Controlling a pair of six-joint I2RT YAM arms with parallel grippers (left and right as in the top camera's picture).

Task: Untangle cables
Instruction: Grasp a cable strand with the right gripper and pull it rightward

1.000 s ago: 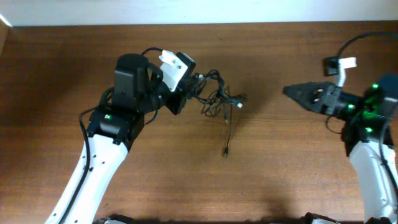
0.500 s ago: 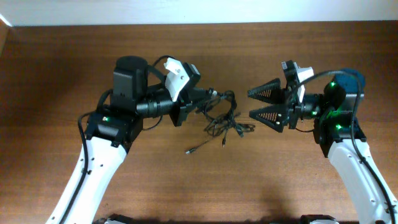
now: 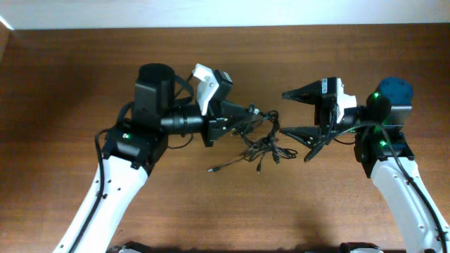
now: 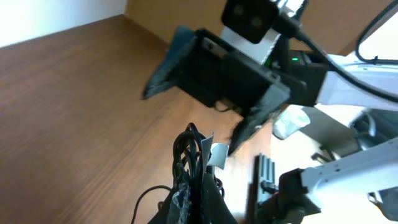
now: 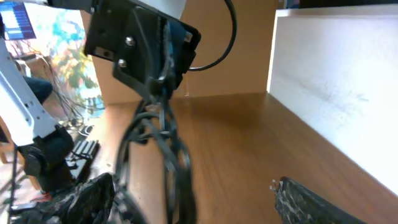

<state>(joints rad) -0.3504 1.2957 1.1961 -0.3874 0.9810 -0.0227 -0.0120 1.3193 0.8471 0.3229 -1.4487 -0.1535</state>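
We saw the left gripper [image 3: 246,114] clamped on the cables [image 3: 264,144], whose knot hung just before the right gripper [image 3: 283,112], its jaws spread wide.

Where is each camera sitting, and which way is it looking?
Overhead: fixed above the table, looking straight down; the left gripper is shut on the cables, and the right gripper is open.
Left wrist: on the left wrist, looking forward at the right gripper facing it; the cables it grips show at the bottom.
Right wrist: on the right wrist, looking toward the left gripper; its own fingertips show at the bottom.
Shared: both wrist views see the cables and the opposite gripper.
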